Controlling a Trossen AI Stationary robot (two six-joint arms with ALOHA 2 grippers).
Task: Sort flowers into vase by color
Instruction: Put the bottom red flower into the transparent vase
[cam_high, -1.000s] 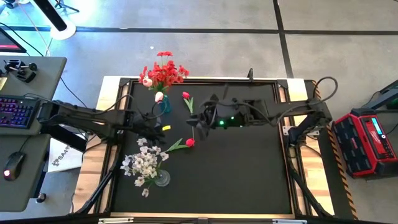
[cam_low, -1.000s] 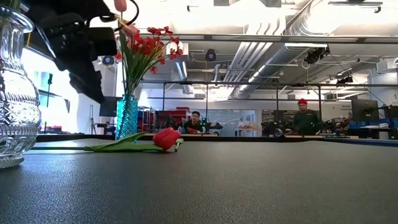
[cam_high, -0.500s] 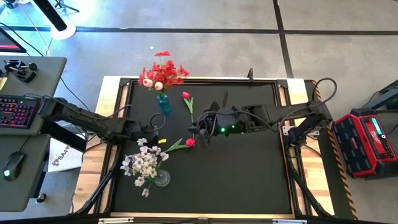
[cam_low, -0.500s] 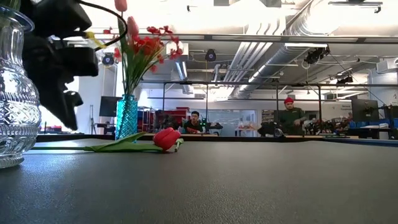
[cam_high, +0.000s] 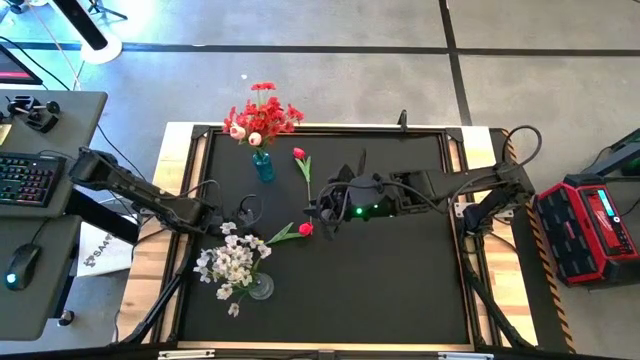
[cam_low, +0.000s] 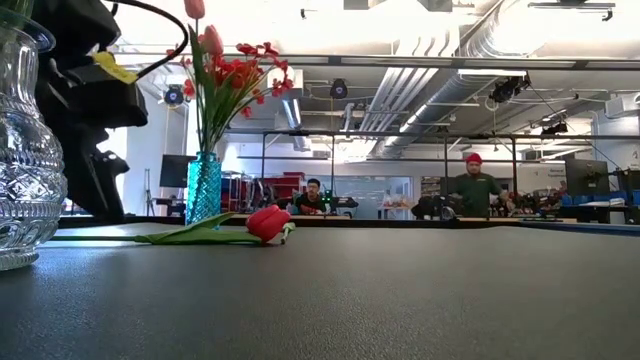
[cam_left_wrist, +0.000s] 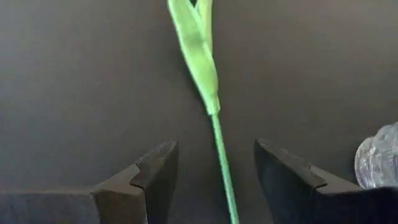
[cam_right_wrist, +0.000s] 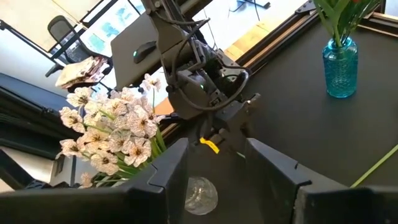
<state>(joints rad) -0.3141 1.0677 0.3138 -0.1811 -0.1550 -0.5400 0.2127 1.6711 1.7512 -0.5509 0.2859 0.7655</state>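
A red tulip (cam_high: 305, 229) lies on the black table, its green stem (cam_left_wrist: 221, 155) toward the left. My left gripper (cam_left_wrist: 214, 146) is open above it, one finger on each side of the stem and not touching; it also shows in the high view (cam_high: 243, 220). My right gripper (cam_high: 318, 212) is open and empty just right of the tulip's bloom. A second red tulip (cam_high: 299, 155) lies farther back. A teal vase (cam_high: 263, 166) holds red blooms and two pale pink tulips (cam_high: 256, 138). A clear glass vase (cam_high: 260, 288) holds white sprays (cam_high: 232, 262).
The teal vase stands at the far left and the glass vase at the near left, close to my left arm. The table's right half is bare black mat (cam_high: 400, 280). People stand in the room beyond the table in the low view (cam_low: 473, 185).
My left gripper has drawn back from the teal vase toward the table's near left and come down over the lying tulip's stem. The pale pink tulip that was at the vase mouth now stands among the red blooms. My right gripper has moved slightly toward the near edge.
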